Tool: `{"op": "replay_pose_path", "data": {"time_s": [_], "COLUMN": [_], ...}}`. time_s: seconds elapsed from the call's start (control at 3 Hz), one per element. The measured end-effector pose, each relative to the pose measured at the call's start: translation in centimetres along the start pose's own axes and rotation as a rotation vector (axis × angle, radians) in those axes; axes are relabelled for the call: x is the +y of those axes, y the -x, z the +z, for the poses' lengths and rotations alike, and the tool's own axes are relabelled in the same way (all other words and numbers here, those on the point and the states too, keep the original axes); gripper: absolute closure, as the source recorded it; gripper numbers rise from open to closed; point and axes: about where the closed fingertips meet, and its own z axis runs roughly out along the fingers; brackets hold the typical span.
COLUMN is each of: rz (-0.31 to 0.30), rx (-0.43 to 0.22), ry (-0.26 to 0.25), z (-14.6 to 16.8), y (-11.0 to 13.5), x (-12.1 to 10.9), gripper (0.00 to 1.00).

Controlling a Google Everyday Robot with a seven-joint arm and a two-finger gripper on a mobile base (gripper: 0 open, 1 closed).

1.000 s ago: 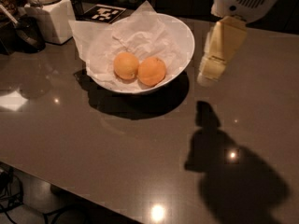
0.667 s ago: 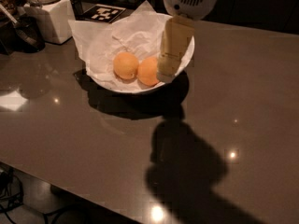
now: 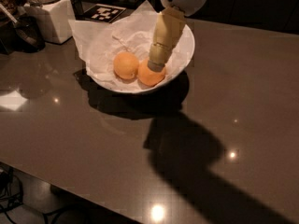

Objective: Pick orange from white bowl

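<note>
1. The jaws belong to the gripper (image 3: 156,65), which slants down from the upper right towards the bowl. Its tip is still well above the orange (image 3: 152,77), not touching it. Whether the jaws are parted or closed cannot be told, and no firm hold on the fruit shows.
2. The dark, glossy counter (image 3: 243,106) carries everything, with the bowl at its back centre and a white square jar (image 3: 50,17) well apart at the back left.
3. The white bowl (image 3: 188,50) is lined with crumpled white paper (image 3: 105,41), and the gripper reaches over its right side.
4. The orange lies in the near-right part of the bowl, directly under the gripper's tip. It is round, so no long axis governs the approach.
5. A paler fruit (image 3: 126,65) sits just left of the orange, touching it or nearly so. A jaw going down on that side likely has little room, while the right side looks freer.
</note>
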Motion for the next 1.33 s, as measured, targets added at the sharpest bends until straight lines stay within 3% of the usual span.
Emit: {"op": "replay_pose_path", "data": {"time_s": [0.67,1.33], "rz": [0.139,0.165], "rx": [-0.043,-0.052], "ry": [0.123,0.182], "z": [3.7,6.3], "y": [1.5,3.4], "x": [-4.0,-4.9], "gripper": [0.01,0.13]}}
